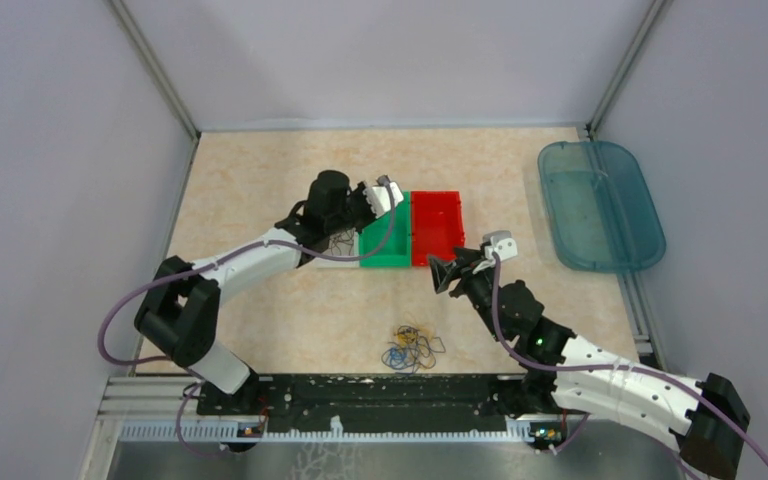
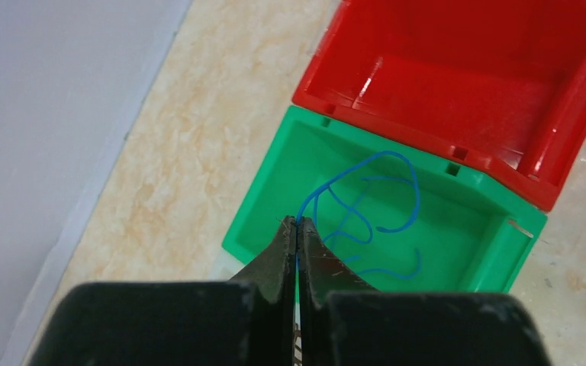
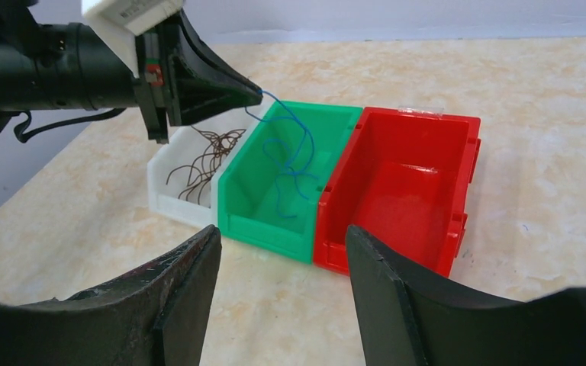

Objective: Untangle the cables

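Note:
The tangled cables (image 1: 412, 345), blue, yellow-orange and dark, lie in a small bundle on the table near the front edge, between the arms. My left gripper (image 1: 395, 192) is shut on one blue wire (image 2: 366, 206) above the green bin (image 1: 385, 248). The wire hangs in loops from the fingertips (image 2: 297, 223) into the bin. In the right wrist view the left gripper (image 3: 255, 93) holds the blue wire (image 3: 290, 156) over the green bin (image 3: 267, 221). My right gripper (image 3: 282, 232) is open and empty, in front of the bins (image 1: 445, 272).
A red bin (image 1: 435, 228) stands empty beside the green one. A white bin (image 3: 169, 202) on the green bin's other side holds brown wires (image 3: 206, 156). A teal tray (image 1: 600, 205) lies at the right. Grey walls enclose the table.

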Available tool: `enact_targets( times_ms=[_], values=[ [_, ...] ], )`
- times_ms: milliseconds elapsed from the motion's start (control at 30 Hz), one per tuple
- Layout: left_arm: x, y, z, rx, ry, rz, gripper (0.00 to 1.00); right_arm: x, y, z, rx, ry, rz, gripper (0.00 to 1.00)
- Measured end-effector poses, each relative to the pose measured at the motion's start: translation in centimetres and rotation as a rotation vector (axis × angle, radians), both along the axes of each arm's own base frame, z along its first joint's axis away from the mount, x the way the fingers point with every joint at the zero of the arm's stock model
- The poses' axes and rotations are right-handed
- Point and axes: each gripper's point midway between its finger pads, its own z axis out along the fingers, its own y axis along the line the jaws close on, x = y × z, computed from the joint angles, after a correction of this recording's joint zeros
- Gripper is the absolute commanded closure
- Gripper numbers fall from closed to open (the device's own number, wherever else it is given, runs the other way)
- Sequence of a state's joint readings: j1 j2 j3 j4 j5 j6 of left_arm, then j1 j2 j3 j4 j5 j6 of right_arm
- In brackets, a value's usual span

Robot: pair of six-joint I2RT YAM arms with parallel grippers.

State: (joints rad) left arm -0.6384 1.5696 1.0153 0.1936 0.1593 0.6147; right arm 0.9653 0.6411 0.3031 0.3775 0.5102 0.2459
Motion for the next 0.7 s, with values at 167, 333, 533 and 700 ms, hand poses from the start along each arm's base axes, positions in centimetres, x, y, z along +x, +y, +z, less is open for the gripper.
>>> enact_targets(
  times_ms=[167, 333, 533, 700],
  values=[
    [-0.4, -1.0, -1.3, 0.028, 0.040, -0.065, 0.86, 0.0, 0.0, -0.1, -0.004, 0.004, 0.000, 0.39],
    [-0.4, -1.8, -1.5, 0.049, 0.075, -0.106, 0.40, 0.0, 0.1, -0.2, 0.002, 0.011, 0.003, 0.39],
    [-0.5, -1.4, -2.2, 0.086, 0.082, -0.110, 0.26, -0.1, 0.2, -0.5, -0.001, 0.022, 0.008, 0.39],
    [-0.8, -0.9, -1.5, 0.097, 0.078, -0.115, 0.00, -0.3, 0.3, -1.1, -0.023, 0.044, 0.022, 0.35]
  ],
)
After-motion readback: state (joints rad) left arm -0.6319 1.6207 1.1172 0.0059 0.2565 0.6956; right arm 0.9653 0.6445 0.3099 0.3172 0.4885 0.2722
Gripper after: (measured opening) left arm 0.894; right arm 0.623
